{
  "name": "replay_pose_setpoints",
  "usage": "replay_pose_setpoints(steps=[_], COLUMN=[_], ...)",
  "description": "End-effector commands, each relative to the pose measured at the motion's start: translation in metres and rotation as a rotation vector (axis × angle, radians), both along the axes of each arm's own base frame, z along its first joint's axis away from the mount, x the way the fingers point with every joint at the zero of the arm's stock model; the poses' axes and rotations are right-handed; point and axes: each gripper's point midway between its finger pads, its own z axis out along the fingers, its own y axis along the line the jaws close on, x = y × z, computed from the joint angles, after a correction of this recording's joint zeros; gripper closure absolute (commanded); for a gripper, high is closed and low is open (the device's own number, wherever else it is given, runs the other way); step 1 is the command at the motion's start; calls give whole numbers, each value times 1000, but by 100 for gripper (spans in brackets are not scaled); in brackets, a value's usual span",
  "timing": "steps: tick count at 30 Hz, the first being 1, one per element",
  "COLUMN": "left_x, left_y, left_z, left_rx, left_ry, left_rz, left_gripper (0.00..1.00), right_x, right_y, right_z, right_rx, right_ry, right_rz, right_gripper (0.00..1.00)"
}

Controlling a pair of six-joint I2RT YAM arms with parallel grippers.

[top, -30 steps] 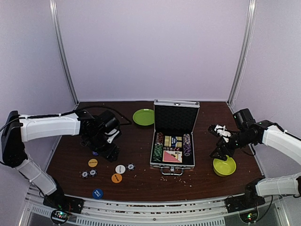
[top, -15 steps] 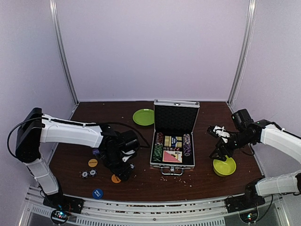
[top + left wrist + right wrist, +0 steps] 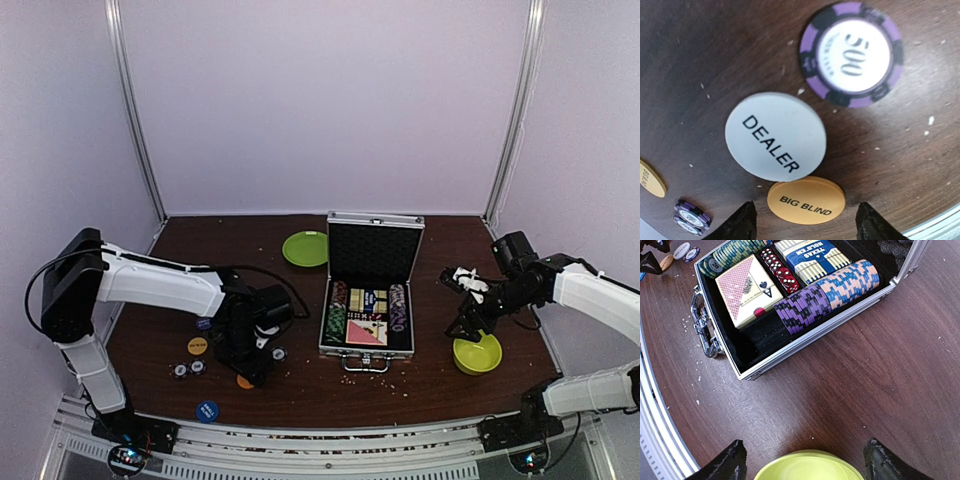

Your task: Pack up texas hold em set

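Observation:
The silver case stands open at mid-table, holding striped chips, two card decks and red dice; it also shows in the right wrist view. My left gripper is open and low over the table, its tips on either side of the orange BIG BLIND disc. The white DEALER disc touches that disc. A purple 500 chip lies beyond. My right gripper is open and empty above the far left rim of the yellow-green bowl.
A yellow-orange disc, a blue disc and two small chips lie left of my left gripper. A flat green plate sits at the back. The yellow-green bowl is right of the case.
My left arm has swung right and toward the near edge, from the far left to low over the orange and white discs. The right arm has barely moved.

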Motion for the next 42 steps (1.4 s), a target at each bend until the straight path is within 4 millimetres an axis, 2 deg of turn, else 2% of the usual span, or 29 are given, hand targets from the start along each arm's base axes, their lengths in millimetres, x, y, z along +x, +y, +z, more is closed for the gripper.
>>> replay_pose_setpoints(steps=[1,13,21,37,42], left_x=[-9,-8,0,-3,-7], left_y=[1,-6,-12,-12,-18], left_z=[-4,-12,-11,-22,-14], left_rx=[-28,-58,-50,-41,-51], left_ry=[36,38,4,5,10], left_rz=[32,40,29,33,8], left_gripper=[32,38,35,47,52], right_x=[4,3,3,4,3], right_y=[1,0,0,0,0], right_z=[9,9,9,8,8], right_rx=[8,8,6,4,4], right_ry=[-20,-23,-22,-18,-19], right_rz=[6,5,6,5,6], right_gripper=[19,19,19,19,19])
